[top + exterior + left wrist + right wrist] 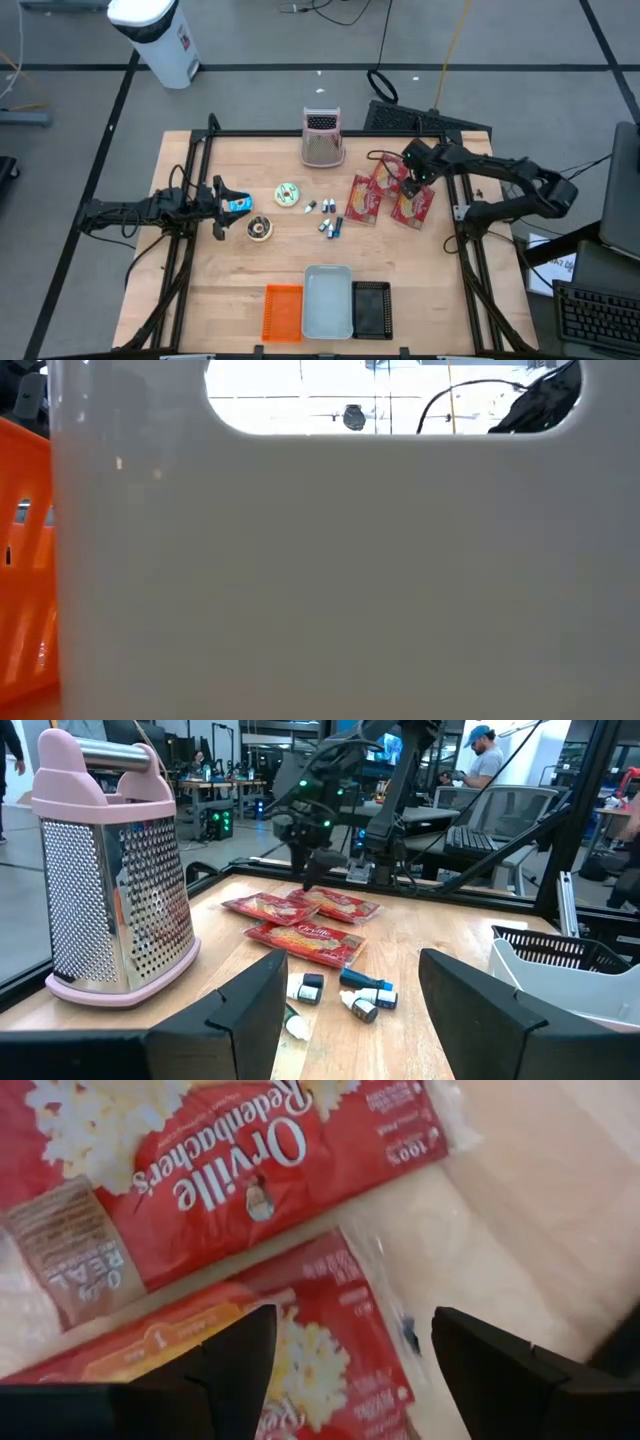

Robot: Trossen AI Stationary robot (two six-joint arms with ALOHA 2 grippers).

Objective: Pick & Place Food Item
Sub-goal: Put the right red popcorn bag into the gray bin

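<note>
Hovering low over the red popcorn packets with the right gripper [410,172], its two dark fingers [235,1370] standing spread and closing on nothing, bare wood and red printed wrapper showing in the gap.

Counting three of these flat red plastic packets on the right-hand rear part of the light wooden table [200,300]: one directly beneath the gripper [386,184], one just to the left of it [364,198], one nearer the right edge [412,205], all lying flat and bunched together, edges touching or overlapping.

Counting what looks like six small blue-capped bottles [326,216] scattered near mid-table, just left of the packets. Finding one round green-and-white disc [288,194] and one small round dark-and-tan item [260,229] further left, and one pink-framed metal box grater [322,137] standing upright near the rear edge.

Waiting at the left side with the left gripper [232,203], fingers [225,1020] likewise parted and empty, pointing across the table toward the bottles.

Lining up three containers side by side along the front edge: one orange mesh basket [283,311], one white rectangular tray [328,301], one black mesh basket [371,308], the white wall filling nearly the whole low view.

Leaving open wood between packets and containers, and at both front corners.
</note>
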